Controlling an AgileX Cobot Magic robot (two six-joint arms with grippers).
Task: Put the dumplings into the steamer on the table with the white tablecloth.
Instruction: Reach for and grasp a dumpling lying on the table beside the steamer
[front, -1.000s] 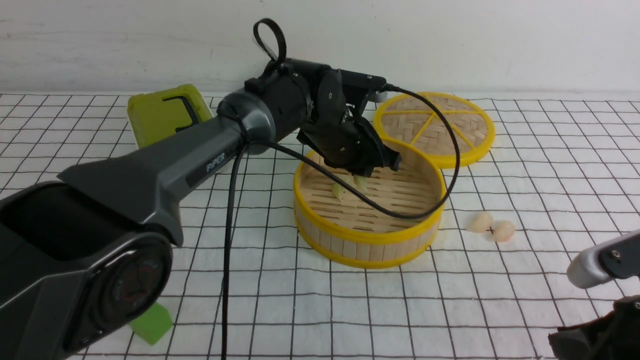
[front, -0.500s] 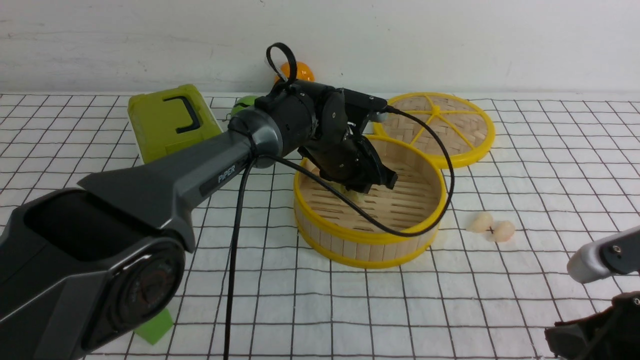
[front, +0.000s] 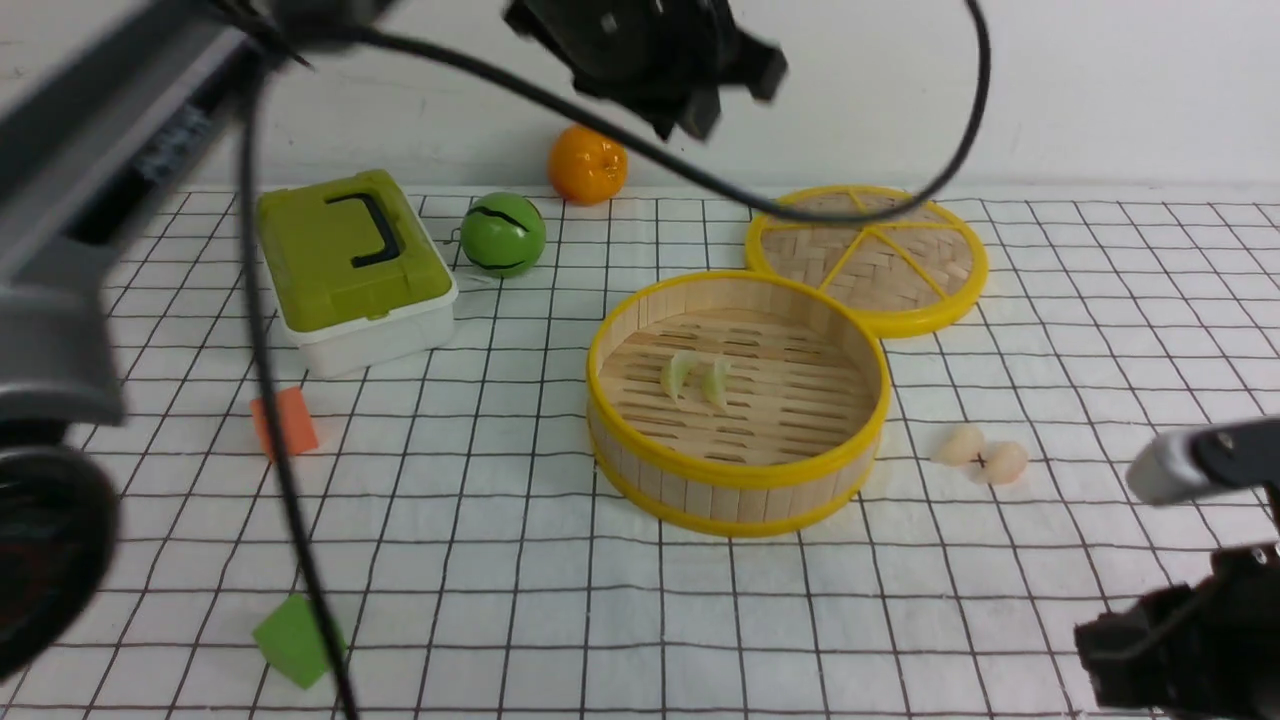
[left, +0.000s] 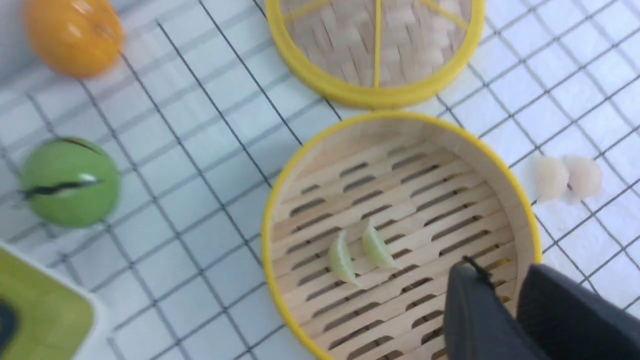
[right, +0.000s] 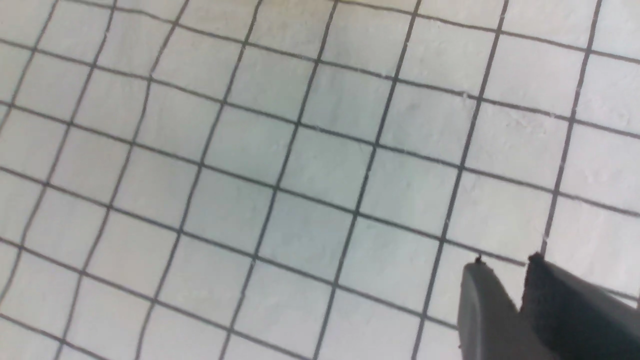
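**Left gripper** (left: 500, 272): the fingers stand a little apart with nothing between them. It hangs high above the near side of the steamer (front: 735, 475).

**Right gripper** (right: 505, 265): the fingers are parted by a narrow gap and hold nothing. It is low over bare cloth, and no dumpling shows in its wrist view.

**Task items:**
- 2 pale green dumplings (front: 697, 380) lie side by side on the steamer's slatted floor.
- 2 whitish-pink dumplings (front: 982, 457) lie on the table with the white tablecloth (front: 560, 560). They touch each other, are near the steamer wall on the right arm's side, and have a small dark mark at their join.

Judged half done.

**Risks:**
1. The pink pair sit in contact. A grip centred on 1 could push or flick the other away, or lift both loosely so that 1 falls short of the rim.
2. They are small and look smooth. A pinch off centre may squeeze 1 out sideways.
3. The right jaws look too narrow as they stand. Descending without widening would press a dumpling into the cloth.
4. The steamer wall is close, so a sideways approach could nudge the basket against the lid (front: 900, 270).
5. The left arm's cable (front: 280, 450) loops over the work area and could snag.
6. A high release could bounce a dumpling out.
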